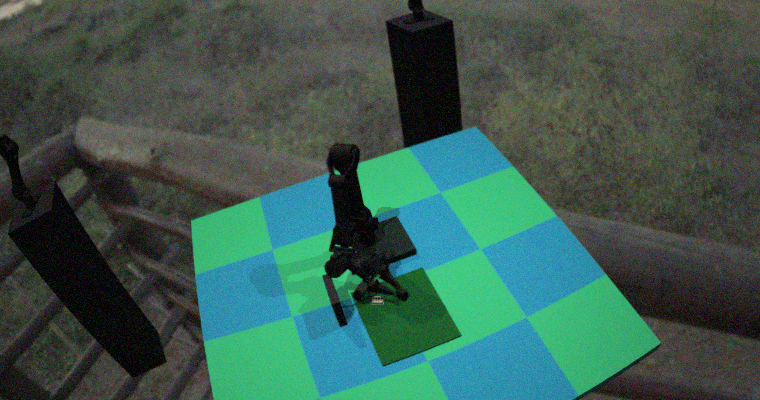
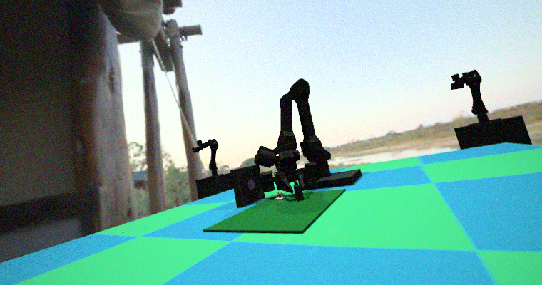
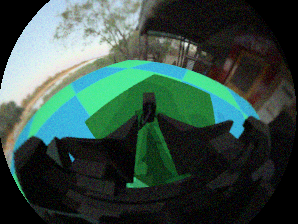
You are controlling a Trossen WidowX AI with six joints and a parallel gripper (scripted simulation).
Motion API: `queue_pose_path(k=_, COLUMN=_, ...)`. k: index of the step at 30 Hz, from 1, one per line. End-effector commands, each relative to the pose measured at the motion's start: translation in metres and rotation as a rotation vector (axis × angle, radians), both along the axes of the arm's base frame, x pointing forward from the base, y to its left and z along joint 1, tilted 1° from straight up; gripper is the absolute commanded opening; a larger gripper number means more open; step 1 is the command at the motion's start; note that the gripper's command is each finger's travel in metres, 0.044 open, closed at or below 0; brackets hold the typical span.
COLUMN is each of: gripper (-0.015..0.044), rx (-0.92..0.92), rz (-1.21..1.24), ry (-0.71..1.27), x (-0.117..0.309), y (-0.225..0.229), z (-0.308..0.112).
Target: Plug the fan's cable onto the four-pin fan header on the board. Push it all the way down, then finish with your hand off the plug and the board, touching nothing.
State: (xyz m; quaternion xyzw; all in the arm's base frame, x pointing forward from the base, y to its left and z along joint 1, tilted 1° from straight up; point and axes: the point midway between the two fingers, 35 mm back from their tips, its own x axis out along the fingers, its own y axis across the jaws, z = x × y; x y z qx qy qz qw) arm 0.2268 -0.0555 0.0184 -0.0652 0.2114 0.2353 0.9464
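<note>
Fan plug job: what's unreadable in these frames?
- Plug seating between the gripper tips: wrist view, dark on dark.
- Pin count on the white header: top view, too small.
- Cable's full run: exterior view, thin and dark.
- Arm's base: top view, hidden behind its own links.

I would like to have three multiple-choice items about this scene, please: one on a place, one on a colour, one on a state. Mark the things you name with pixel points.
1. Where is the fan?
A) Flat on the board
B) Upright beside the board
C) Under the board

2. What colour is the board?
A) Green
B) White
C) Yellow

3. How are the header pins?
A) Covered by the plug
B) Hidden under the fan
C) Exposed, without the plug

Right letters:
1 B: the fan [image 1: 335,300] [image 2: 241,192] stands on edge next to the board [image 1: 414,322] [image 2: 265,218] [image 3: 185,100].
2 A: its surface is green in every view.
3 C: the exterior view shows the header pins [image 1: 377,300] [image 2: 279,196] bare, with the plug [image 2: 299,192] [image 3: 149,98] off to one side.
</note>
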Motion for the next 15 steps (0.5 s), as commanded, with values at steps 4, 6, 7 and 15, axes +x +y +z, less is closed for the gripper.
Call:
queue_pose_path(k=4, gripper=0.0140, rx=0.007, rz=-0.043, ry=0.030, x=-0.012, y=-0.019, z=-0.001)
queue_pose_path(k=6, gripper=0.0140, rx=0.006, rz=-0.042, ry=0.034, x=-0.015, y=-0.021, z=0.000)
queue_pose_path(k=7, gripper=0.0140, rx=0.005, rz=-0.041, ry=0.036, x=-0.016, y=-0.022, z=0.001)
queue_pose_path(k=15, gripper=0.0140, rx=0.008, rz=-0.036, ry=0.041, x=-0.029, y=-0.026, z=0.008)
